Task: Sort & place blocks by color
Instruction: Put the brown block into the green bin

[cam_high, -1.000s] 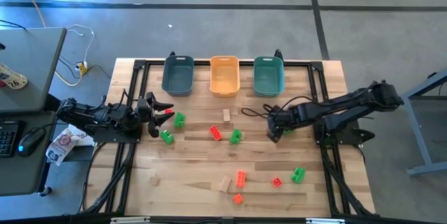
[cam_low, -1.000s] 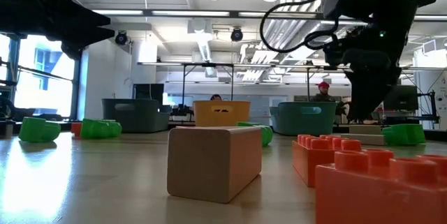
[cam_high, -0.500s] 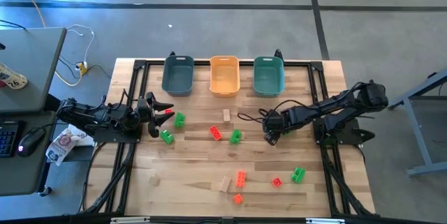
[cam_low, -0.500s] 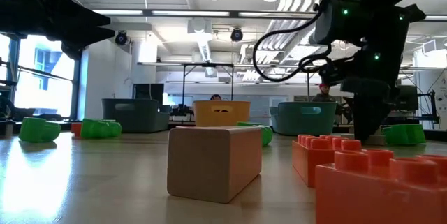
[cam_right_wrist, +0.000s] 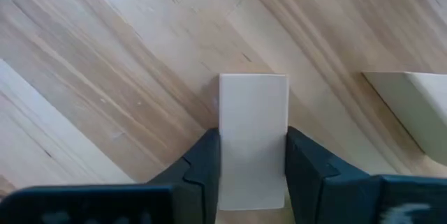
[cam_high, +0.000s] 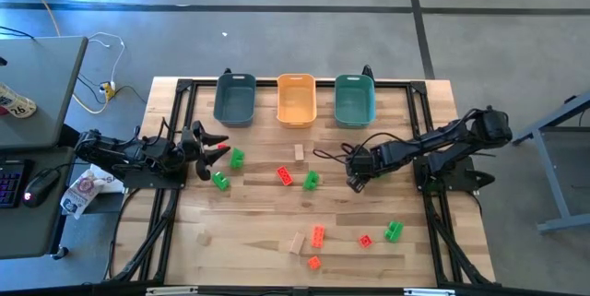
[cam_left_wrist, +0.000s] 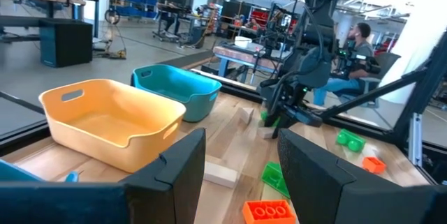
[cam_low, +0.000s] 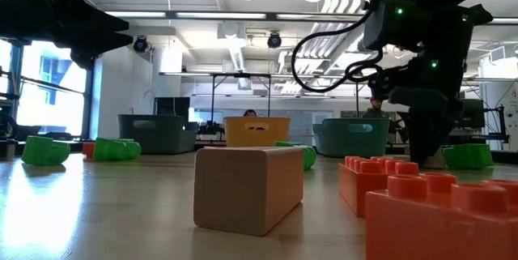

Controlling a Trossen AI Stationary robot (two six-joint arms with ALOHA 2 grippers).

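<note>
My right gripper [cam_high: 355,178] stands low over the table's middle right, pointing down, shut on a pale tan wood block [cam_right_wrist: 253,133] that lies flat on the table. A second tan block [cam_right_wrist: 412,105] lies close beside it. Green blocks [cam_high: 312,180], red-orange blocks [cam_high: 285,175] and tan blocks [cam_high: 300,152] are scattered over the table. My left gripper [cam_high: 217,144] waits at the left edge, level and open, with nothing between its fingers [cam_left_wrist: 174,172]. My right gripper pinches the tan block's two long sides [cam_right_wrist: 227,147] between its two fingers [cam_right_wrist: 206,161], toward one end of the block. The fingers come from above, pointing down, one on each long side. The block lies flat with its underside on the table.
At the far edge stand three bins in a row: teal [cam_high: 234,100], orange [cam_high: 296,100], teal [cam_high: 354,100]. More blocks lie toward the near edge, among them a red-orange one [cam_high: 317,235], a green one [cam_high: 394,230] and a tan one [cam_high: 296,242].
My right gripper has sunk toward the table and moved a little toward the left edge.
</note>
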